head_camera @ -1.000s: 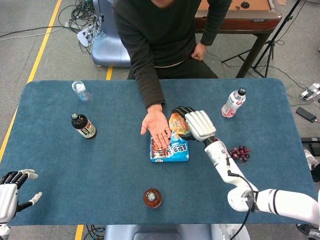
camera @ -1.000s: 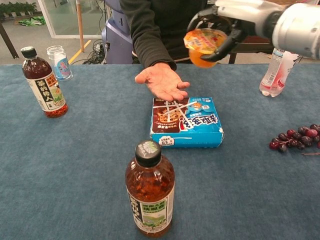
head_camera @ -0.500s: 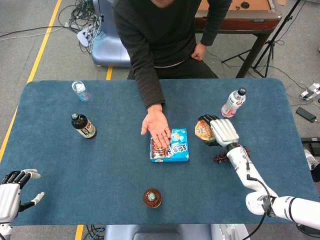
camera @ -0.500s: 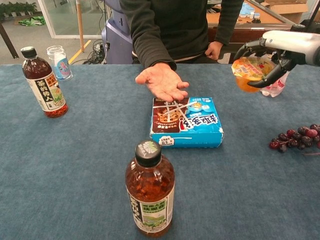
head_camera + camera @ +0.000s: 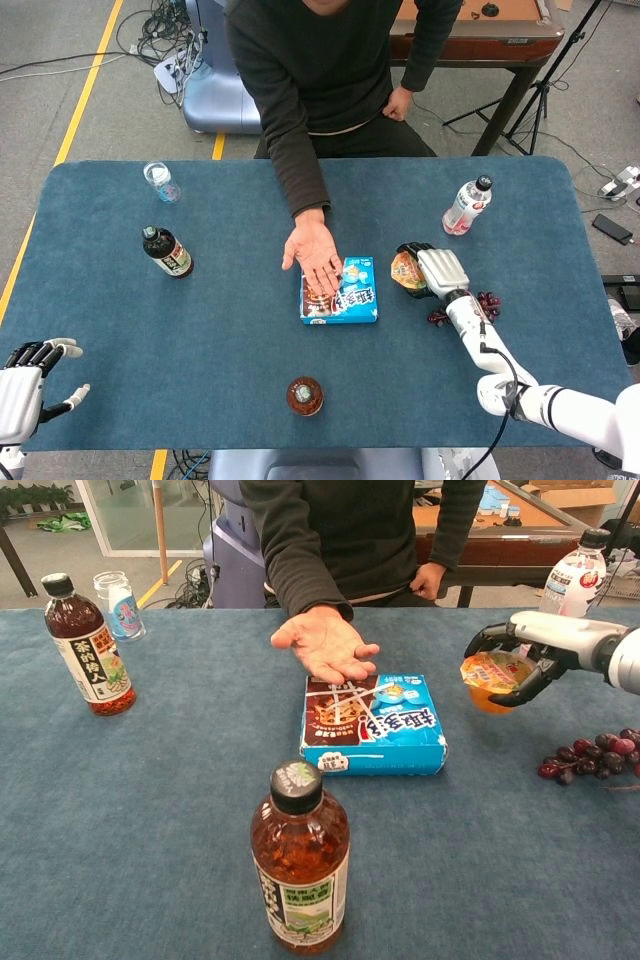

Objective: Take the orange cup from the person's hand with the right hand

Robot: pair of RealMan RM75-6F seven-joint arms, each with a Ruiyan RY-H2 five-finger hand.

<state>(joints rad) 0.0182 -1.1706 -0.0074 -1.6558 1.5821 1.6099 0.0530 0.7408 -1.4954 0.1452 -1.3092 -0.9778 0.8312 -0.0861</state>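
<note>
The orange cup (image 5: 407,269) (image 5: 491,676), sealed with a printed foil lid, is gripped by my right hand (image 5: 432,271) (image 5: 528,648) just right of the blue box, low over the table. The person's hand (image 5: 314,253) (image 5: 324,644) lies palm up and empty above the box's far left corner. My left hand (image 5: 28,374) hangs off the table's near left corner with fingers spread, holding nothing; the chest view does not show it.
A blue snack box (image 5: 340,292) (image 5: 373,723) lies mid-table. Purple grapes (image 5: 484,301) (image 5: 600,754) sit beside my right wrist. Tea bottles stand at the near centre (image 5: 305,395) (image 5: 300,861) and left (image 5: 167,252) (image 5: 86,644). A white bottle (image 5: 466,204) (image 5: 573,580) and a clear jar (image 5: 161,182) (image 5: 119,606) stand far back.
My right hand carried the orange cup from above the person's palm to the right and down, past the box. The person's hand stayed open and still.
</note>
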